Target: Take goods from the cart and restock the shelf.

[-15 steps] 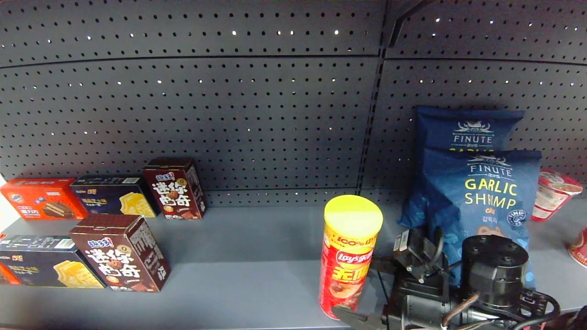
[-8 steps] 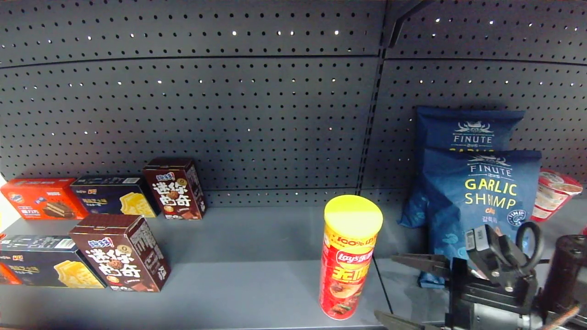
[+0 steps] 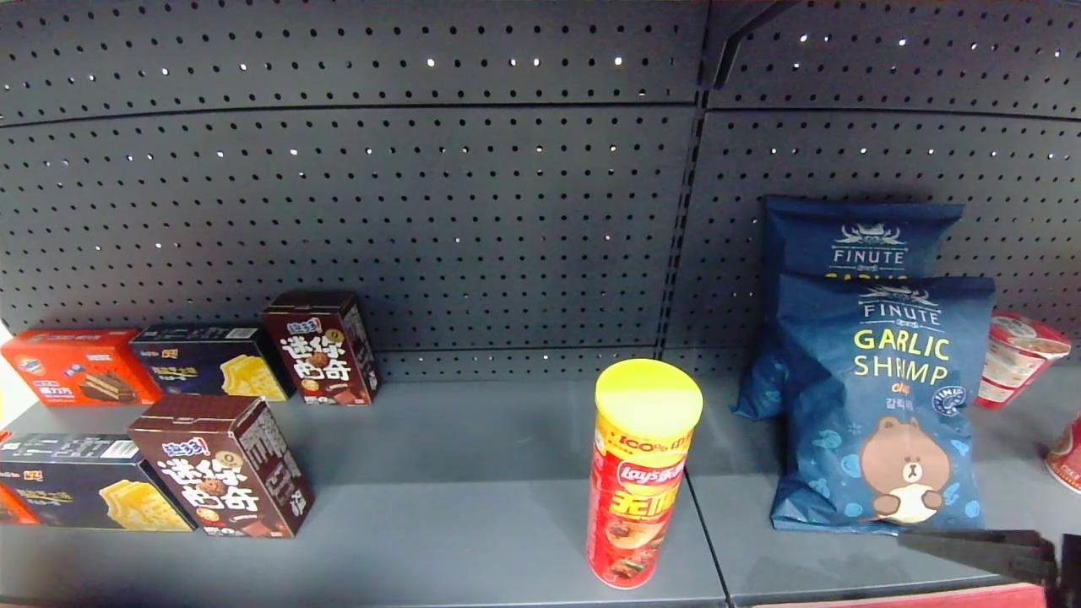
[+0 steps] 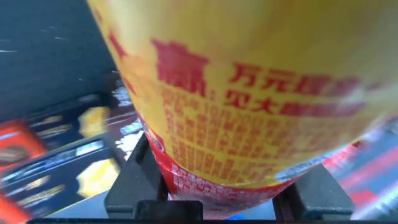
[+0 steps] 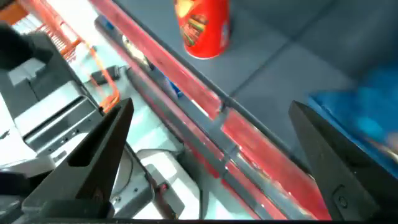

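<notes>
Yellow red-lettered can [image 4: 249, 81], left end effector [image 4: 224, 190] gripping

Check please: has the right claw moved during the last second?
Yes. In the head view the right claw went rightward, away from the chip can.

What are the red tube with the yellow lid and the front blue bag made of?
Red cylindrical chip tube: likely printed card, stiff straight wall, slight gloss; its yellow lid looks smooth matte plastic. Front blue snack bag: thin plastic film, judging by creases and soft sheen.
</notes>
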